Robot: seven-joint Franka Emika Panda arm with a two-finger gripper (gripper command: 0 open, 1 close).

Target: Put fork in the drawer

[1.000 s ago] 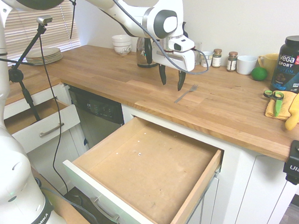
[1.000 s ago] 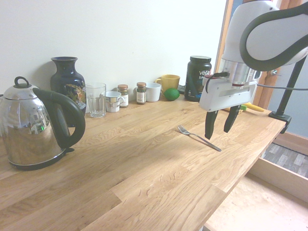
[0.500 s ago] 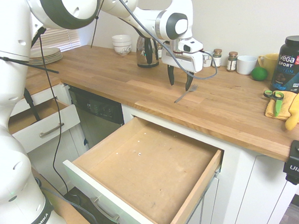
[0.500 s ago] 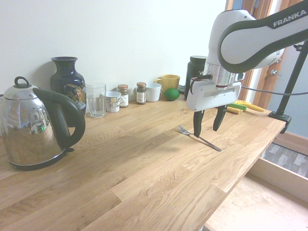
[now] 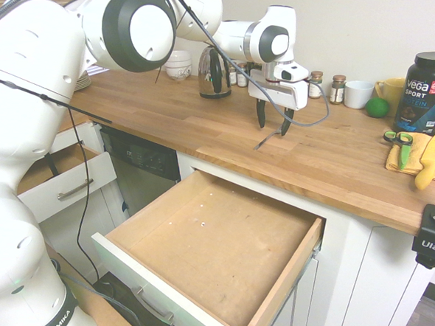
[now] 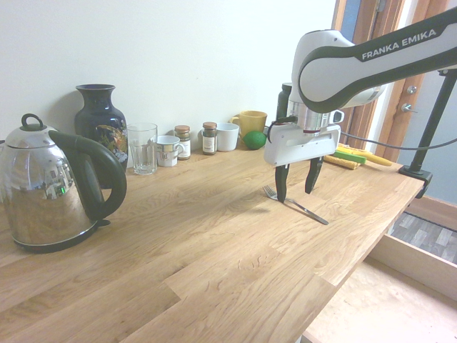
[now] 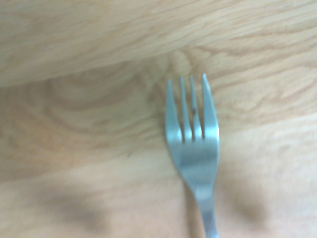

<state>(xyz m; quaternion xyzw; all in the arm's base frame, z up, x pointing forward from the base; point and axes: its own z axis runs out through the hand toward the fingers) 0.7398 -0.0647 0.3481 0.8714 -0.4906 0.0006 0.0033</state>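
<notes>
Pincer (image 6: 296, 197) (wide open) above fork (image 6: 311, 214).

"What is the second exterior view hiding?"
"The arm's wrist is covering part of the black tub (image 6: 284, 100), and the picture's edge is cutting off the drawer (image 6: 385, 300)."
"And the wrist view?"
"The bottom edge is cutting off the fork's handle (image 7: 208, 218), and the wood grain is blurring."
"The first exterior view?"
"The arm is hiding most of the stacked plates (image 5: 82, 81)."
</notes>
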